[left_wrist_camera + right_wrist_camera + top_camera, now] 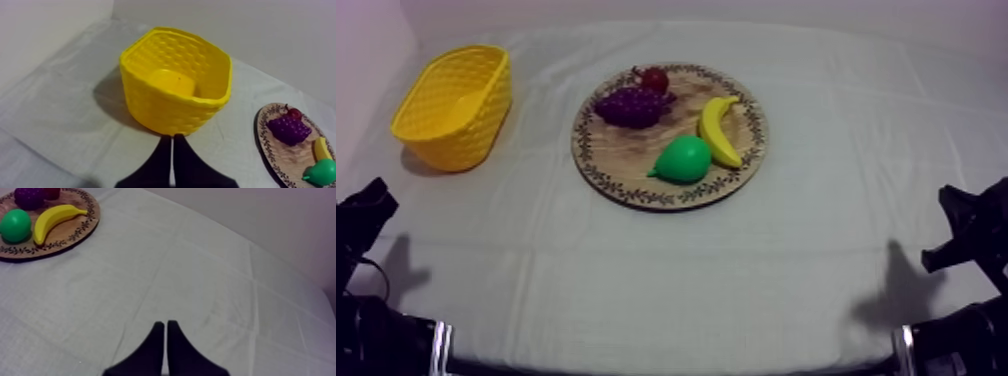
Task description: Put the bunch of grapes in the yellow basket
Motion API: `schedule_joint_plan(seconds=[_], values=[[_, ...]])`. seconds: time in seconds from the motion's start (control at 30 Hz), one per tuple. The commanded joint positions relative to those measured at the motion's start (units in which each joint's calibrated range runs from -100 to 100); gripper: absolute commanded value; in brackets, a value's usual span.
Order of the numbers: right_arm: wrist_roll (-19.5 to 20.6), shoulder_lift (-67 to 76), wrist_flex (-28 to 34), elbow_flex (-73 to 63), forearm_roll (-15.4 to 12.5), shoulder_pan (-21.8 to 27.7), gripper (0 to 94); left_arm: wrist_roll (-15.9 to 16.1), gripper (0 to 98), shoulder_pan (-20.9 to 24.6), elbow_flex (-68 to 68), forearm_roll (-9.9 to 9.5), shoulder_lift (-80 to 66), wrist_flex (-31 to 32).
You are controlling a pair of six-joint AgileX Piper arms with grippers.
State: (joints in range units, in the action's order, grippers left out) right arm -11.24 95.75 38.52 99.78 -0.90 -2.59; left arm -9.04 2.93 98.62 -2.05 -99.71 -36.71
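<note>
One round wooden board with a patterned rim (626, 170) is lying near the middle of the table's grey-white cloth (736, 270), and four pieces of toy fruit are sitting on it. One dark purple bunch of grapes (629, 105) is resting on the board's far left part, on the side nearest the basket. One small red fruit (654, 79) is sitting just beside the grapes at the far rim. One curved yellow banana (716, 130) is lying along the board's right part. One green pear (684, 160) is lying at the near edge, just beside the banana.

One yellow basket with a woven-look wall (461, 140) is standing upright on the cloth to the left of the board, apart from it.

Two grippers are sitting low at the near side of the table, one at each side and well apart from the board. The left gripper (172, 145) is pointing at the basket's near wall, with its two black fingers lying together as a narrow wedge, gripping nothing. The right gripper (165, 330) is hanging over bare cloth to the right of the board, its two fingers likewise pressed together on nothing.
</note>
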Motion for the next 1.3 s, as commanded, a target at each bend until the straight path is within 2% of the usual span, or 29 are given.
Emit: schedule_joint_plan(seconds=[0.0,0.43,0.67,0.83,0.97,1.1,1.27], values=[[0.0,0.0,0.0,0.0,0.0,0.0,0.3,0.0,0.1,0.0,0.0,-0.03,0.0,0.0],[0.0,0.0,0.0,0.0,0.0,0.0,0.3,0.0,0.1,-0.1,0.0,-0.03,0.0,0.0],[0.0,0.0,0.0,0.0,0.0,0.0,0.3,0.1,0.1,-4.4,-0.1,-0.33,-0.1,0.0],[0.0,0.0,0.0,0.0,0.0,0.0,0.3,3.6,0.1,-8.8,-1.4,-0.22,-0.3,-2.8],[0.0,0.0,0.0,0.0,0.0,0.0,0.3,6.1,0.1,-11.0,-2.7,0.82,1.2,-5.8],[0.0,0.0,0.0,0.0,0.0,0.0,0.3,9.1,0.1,-12.4,-4.2,1.71,8.0,-6.0],[0.0,0.0,0.0,0.0,0.0,0.0,0.3,12.2,0.1,-14.4,-10.0,1.70,17.3,-8.1]])
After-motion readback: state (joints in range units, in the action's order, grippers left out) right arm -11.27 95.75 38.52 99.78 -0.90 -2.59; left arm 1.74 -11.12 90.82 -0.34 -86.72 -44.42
